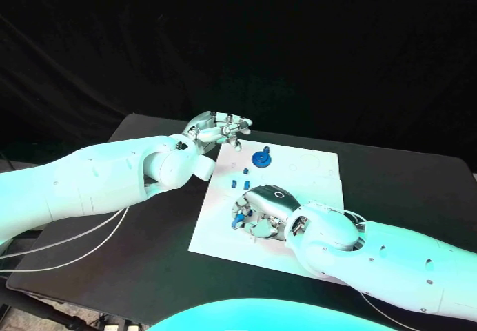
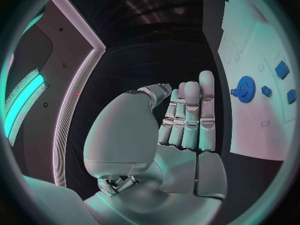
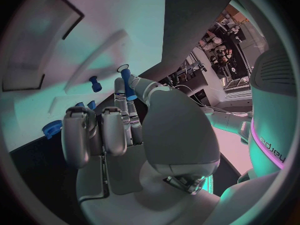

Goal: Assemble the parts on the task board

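Over the task board [image 1: 308,200], near its front edge, the right hand [image 1: 260,214] pinches a small blue peg [image 3: 127,82] (upright, apparently); the left hand [image 1: 218,129] hovers empty, fingers apart, beside the far corner.

Teal light is washing over the white arms and the task board [image 1: 298,172] in the head view, while the backdrop is staying near black. The wrist views are bending straight edges toward their dark circular rims. Pinkish light is tinting the board there, and soft highlights are glinting on the left hand [image 2: 181,135].
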Motion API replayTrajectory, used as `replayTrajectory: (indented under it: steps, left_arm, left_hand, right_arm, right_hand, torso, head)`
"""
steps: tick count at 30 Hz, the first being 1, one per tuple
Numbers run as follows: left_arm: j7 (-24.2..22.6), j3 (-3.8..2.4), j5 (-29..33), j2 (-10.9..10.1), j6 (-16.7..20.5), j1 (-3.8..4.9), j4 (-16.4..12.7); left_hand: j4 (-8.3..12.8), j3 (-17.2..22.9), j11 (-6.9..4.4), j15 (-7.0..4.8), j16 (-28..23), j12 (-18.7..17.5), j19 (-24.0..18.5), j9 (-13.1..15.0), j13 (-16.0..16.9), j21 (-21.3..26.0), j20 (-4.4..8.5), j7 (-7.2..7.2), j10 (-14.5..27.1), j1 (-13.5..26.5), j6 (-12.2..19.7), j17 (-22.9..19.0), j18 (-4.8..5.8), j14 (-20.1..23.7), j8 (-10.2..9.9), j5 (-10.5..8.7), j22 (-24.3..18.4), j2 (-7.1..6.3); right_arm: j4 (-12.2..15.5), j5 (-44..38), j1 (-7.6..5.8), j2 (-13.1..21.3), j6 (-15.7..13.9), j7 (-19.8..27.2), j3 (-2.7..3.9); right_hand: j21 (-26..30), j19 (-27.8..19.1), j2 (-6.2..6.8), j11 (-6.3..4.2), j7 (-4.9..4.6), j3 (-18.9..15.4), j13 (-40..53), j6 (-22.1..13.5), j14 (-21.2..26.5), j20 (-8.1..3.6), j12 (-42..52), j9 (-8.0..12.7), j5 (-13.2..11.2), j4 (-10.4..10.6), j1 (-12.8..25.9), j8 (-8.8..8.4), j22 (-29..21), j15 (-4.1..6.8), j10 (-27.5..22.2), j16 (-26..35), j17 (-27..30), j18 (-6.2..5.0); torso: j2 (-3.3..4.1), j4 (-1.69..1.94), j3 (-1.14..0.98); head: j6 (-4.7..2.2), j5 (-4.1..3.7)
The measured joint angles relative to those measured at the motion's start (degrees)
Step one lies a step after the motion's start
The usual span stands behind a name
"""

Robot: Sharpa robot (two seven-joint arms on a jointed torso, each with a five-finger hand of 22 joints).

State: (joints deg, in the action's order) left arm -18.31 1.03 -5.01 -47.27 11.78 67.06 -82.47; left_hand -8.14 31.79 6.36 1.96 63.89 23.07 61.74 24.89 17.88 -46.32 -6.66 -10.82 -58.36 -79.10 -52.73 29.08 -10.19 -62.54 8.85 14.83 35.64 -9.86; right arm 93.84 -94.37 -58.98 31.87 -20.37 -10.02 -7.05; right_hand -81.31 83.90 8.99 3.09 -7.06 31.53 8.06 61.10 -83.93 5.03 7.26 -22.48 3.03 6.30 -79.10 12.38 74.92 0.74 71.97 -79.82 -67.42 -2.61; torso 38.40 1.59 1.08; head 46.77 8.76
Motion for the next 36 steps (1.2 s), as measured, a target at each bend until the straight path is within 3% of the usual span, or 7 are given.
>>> replayTrajectory:
  steps: [16, 20, 22, 25, 36]
  left_arm:
    - [0.04, 0.01, 0.00, -0.02, -0.06, 0.00, 0.03]
    - [0.05, 0.01, 0.00, -0.03, -0.06, 0.00, 0.03]
    - [0.05, 0.01, 0.00, -0.04, -0.06, 0.00, 0.03]
    - [0.06, 0.01, 0.00, -0.05, -0.07, 0.00, 0.03]
    - [0.10, 0.02, 0.00, -0.07, -0.08, 0.00, 0.03]
  left_hand:
    - [-0.16, 0.16, -0.10, 0.00, 0.00, 0.22, 0.00, 0.00, 0.08, 0.27, 0.00, 0.21, 0.52, 0.00, 0.21, 0.00, 0.00, 0.00, 0.24, 0.00, -0.10, 0.00]
    - [-0.16, 0.16, -0.10, 0.00, 0.00, 0.22, 0.00, 0.00, 0.08, 0.27, 0.00, 0.20, 0.52, 0.00, 0.21, 0.00, 0.00, 0.00, 0.24, 0.00, -0.09, 0.00]
    - [-0.16, 0.16, -0.10, 0.00, 0.00, 0.22, 0.00, 0.00, 0.08, 0.27, 0.00, 0.21, 0.52, 0.00, 0.21, 0.00, 0.00, 0.00, 0.24, 0.00, -0.09, 0.00]
    - [-0.16, 0.16, -0.10, 0.00, 0.00, 0.22, 0.00, 0.00, 0.08, 0.27, 0.00, 0.20, 0.52, 0.00, 0.21, 0.00, 0.00, 0.00, 0.24, 0.00, -0.09, 0.00]
    - [-0.16, 0.16, -0.10, 0.00, 0.00, 0.22, 0.00, 0.01, 0.07, 0.27, 0.00, 0.21, 0.52, 0.00, 0.21, 0.00, 0.00, 0.00, 0.24, 0.00, -0.09, 0.00]
  right_arm:
    - [-0.24, -1.86, 0.10, -0.17, 1.74, -0.61, 0.03]
    - [-0.28, -2.84, 0.11, -0.49, 2.14, -1.03, 0.03]
    - [-0.30, -3.30, 0.12, -0.67, 2.24, -1.22, -0.01]
    - [-0.30, -3.93, 0.26, -0.95, 2.35, -1.43, -0.13]
    - [-0.03, -5.16, 0.44, -1.07, 2.28, -2.04, -0.20]
  right_hand:
    - [0.00, 0.00, 0.01, 0.00, 0.00, -0.01, 0.00, -0.02, 0.00, 0.00, -0.31, -0.02, -0.01, 0.00, 0.00, -0.30, -0.01, 0.00, 0.00, 0.00, 0.00, 0.00]
    - [0.00, 0.00, 0.61, 0.01, 0.00, -0.01, 0.01, -0.03, 0.00, 0.00, -0.68, -0.91, -0.02, 0.00, 0.60, -0.18, -0.01, 0.00, 0.00, 0.00, 0.09, 0.00]
    - [0.09, 0.00, 1.30, 0.19, -0.63, -0.01, 0.03, -0.87, 0.00, 0.00, -0.97, -1.29, -0.01, 0.00, 1.32, -0.09, -0.01, 0.00, 0.03, 0.00, 0.09, 0.00]
    - [0.23, 0.00, 1.95, 0.71, -1.23, -0.18, 0.23, -3.33, 0.00, 0.00, -1.33, -0.84, 0.32, 0.18, 2.88, -1.79, -0.02, 0.00, -0.11, 0.00, 0.09, 0.00]
    - [0.23, 0.00, 3.55, 0.86, -0.91, -1.03, 0.93, -6.86, 0.00, 0.00, -1.33, 0.06, 0.32, 1.04, 4.48, -3.99, 0.03, 0.00, 0.04, 0.00, 0.06, 0.00]
  torso:
    - [-0.02, 0.01, -0.01]
    - [-0.02, 0.01, 0.00]
    - [-0.02, 0.01, 0.02]
    - [-0.01, 0.01, 0.03]
    - [-0.04, 0.04, 0.05]
  head:
    - [0.23, -0.01]
    - [0.25, -0.02]
    - [0.26, -0.04]
    - [0.26, -0.10]
    - [0.19, -0.29]
